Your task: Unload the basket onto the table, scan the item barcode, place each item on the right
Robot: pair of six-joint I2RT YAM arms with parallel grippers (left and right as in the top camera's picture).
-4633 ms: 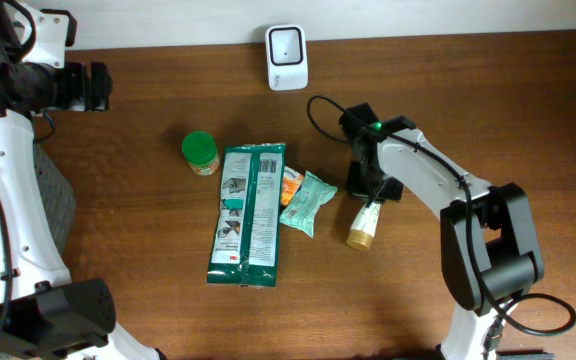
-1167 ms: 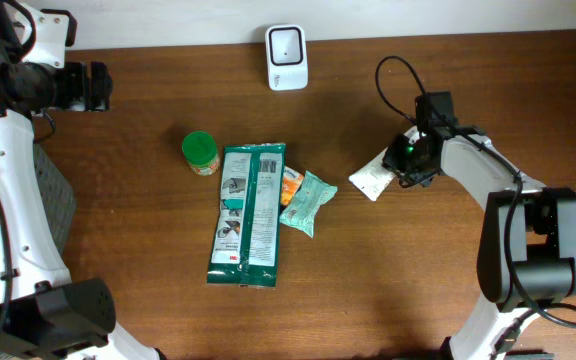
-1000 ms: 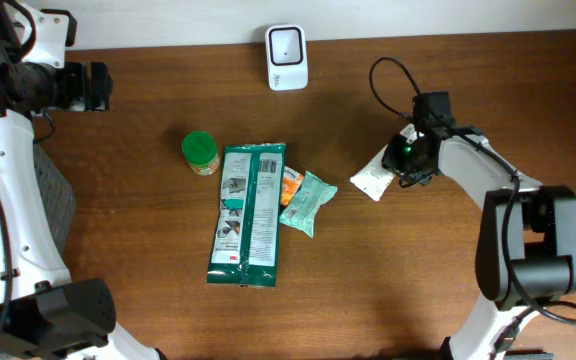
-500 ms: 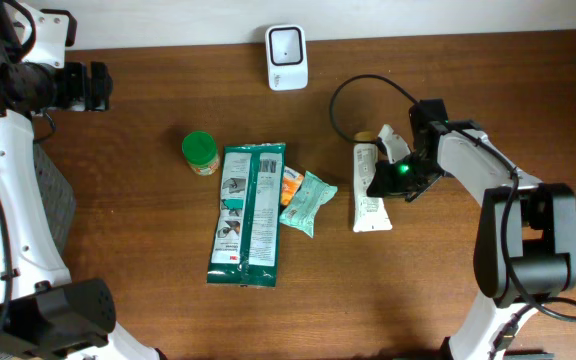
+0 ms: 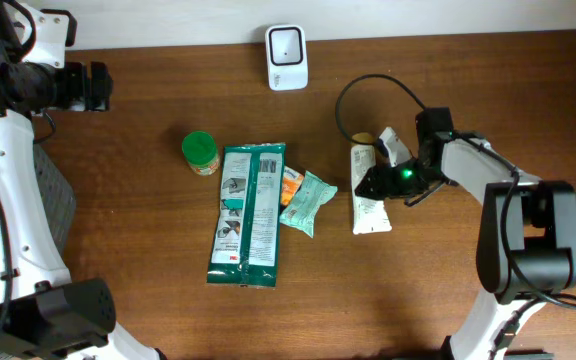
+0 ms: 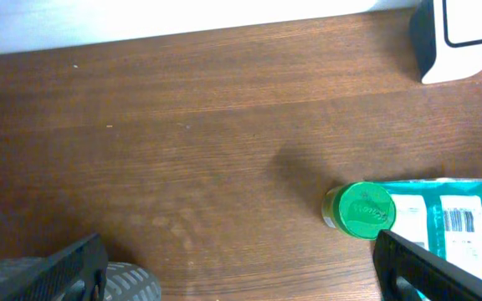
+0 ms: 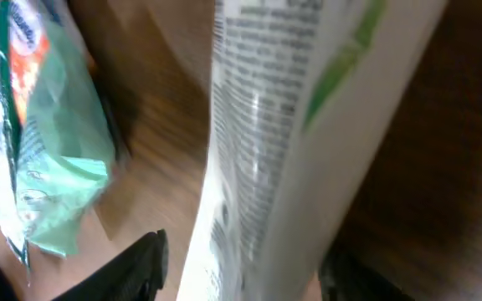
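**Worktop with tube laid down under the right gripper**

The white tube (image 5: 370, 208) lies flat on the worktop (image 5: 168, 310), right of centre. It runs lengthwise from back to front, with its tan cap (image 5: 364, 138) towards the back edge. The right gripper (image 5: 376, 183) sits low over the tube's middle. In the right wrist view the tube's printed side fills the frame between the two dark fingers (image 7: 136, 263), which stand apart on either side of it. A strip of wood shows between one finger and the tube, so the tube is not clamped.

The scanner (image 5: 286, 57), a small white box with a pale, dark-rimmed window, stands at the back edge near the centre, well apart from the tube.

The left gripper (image 5: 93, 87) hangs above the back left corner. Its fingers (image 6: 65, 267) are spread wide with nothing between them.

The other goods lie left of the tube. A small teal packet (image 5: 310, 203) is nearest and overlaps an orange packet (image 5: 290, 183). A long green and white packet (image 5: 250, 215) touches the orange one. A jar with a green lid (image 5: 200, 152) stands just beside the long packet's back left corner.
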